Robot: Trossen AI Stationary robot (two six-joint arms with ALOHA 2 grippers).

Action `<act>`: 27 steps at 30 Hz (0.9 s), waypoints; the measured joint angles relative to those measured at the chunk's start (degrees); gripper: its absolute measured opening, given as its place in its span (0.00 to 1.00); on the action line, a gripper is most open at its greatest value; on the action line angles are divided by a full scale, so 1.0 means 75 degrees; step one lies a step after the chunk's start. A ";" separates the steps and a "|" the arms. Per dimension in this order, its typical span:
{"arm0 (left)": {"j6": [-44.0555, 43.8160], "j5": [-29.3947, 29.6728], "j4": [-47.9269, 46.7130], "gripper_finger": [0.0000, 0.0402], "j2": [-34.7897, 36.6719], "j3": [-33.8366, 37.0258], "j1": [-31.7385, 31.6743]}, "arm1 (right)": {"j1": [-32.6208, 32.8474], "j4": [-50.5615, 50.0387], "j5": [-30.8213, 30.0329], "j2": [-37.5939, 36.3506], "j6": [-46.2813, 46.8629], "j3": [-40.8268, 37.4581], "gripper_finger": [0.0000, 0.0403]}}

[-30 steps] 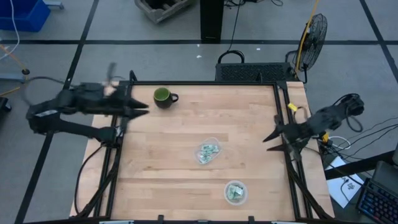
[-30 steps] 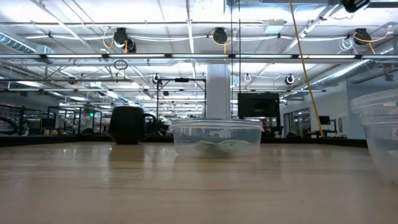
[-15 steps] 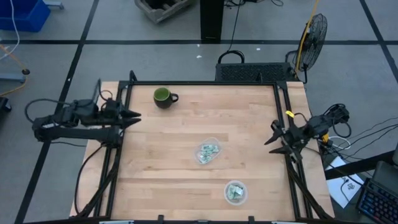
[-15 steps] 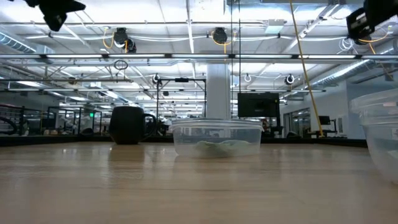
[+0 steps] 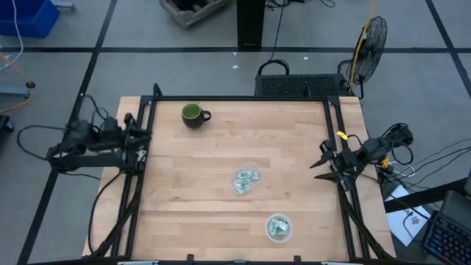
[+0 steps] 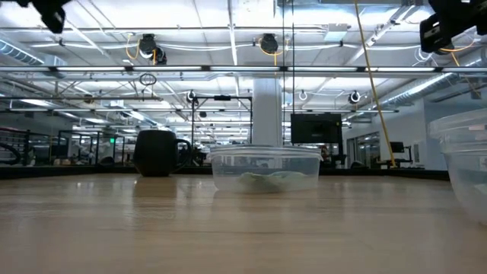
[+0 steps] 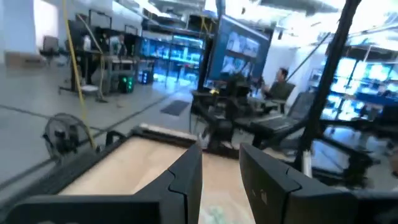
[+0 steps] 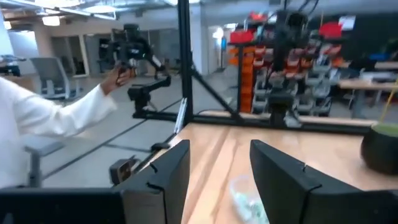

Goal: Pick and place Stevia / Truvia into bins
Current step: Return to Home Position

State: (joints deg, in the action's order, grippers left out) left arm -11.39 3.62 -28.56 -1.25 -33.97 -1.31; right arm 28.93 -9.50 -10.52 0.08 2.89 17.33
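Observation:
Light green and white Stevia packets [image 5: 246, 177] lie inside a clear round bin [image 5: 254, 168] near the table's middle. More packets [image 5: 278, 229] sit in a second clear bin [image 5: 287, 221] toward the near edge. The low view shows the middle bin [image 6: 265, 168] standing on its base, and the other bin [image 6: 466, 169] at the picture's right edge. My left gripper [image 5: 145, 137] [image 7: 221, 177] is open at the table's left edge. My right gripper [image 5: 321, 163] [image 8: 224, 174] is open at the right edge. Both are far from the bins.
A dark green mug [image 5: 193, 114] [image 6: 156, 153] stands near the far left corner. Black frame rails [image 5: 137, 191] run along the table's left and right sides. In the right wrist view a person's white sleeve [image 8: 43, 118] shows beyond the table. Bare wood [image 5: 199, 213] lies around the bins.
My left arm has drawn back toward the table's left edge, and its gripper has left the tabletop for the side rail. My right arm has folded in slightly at the right edge. The bins, packets and mug have stayed put.

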 joint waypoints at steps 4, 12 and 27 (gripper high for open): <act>0.0137 -0.0225 0.1134 0.28 0.0016 0.0795 -0.0002 | 0.0000 0.1012 -0.0462 0.0000 -0.0329 -0.0603 0.40; -0.0428 -0.0678 0.4476 0.28 -0.0073 0.3334 -0.0002 | -0.0002 0.3188 -0.1007 0.0031 -0.0260 -0.2112 0.40; -0.0493 -0.0476 0.4989 0.28 -0.0146 0.4452 -0.0008 | -0.0012 0.3113 -0.0993 0.0030 -0.0104 -0.2178 0.40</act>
State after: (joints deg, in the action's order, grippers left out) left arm -15.08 0.05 8.86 -2.35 -0.58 -1.37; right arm 28.84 13.85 -17.97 0.30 2.12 0.99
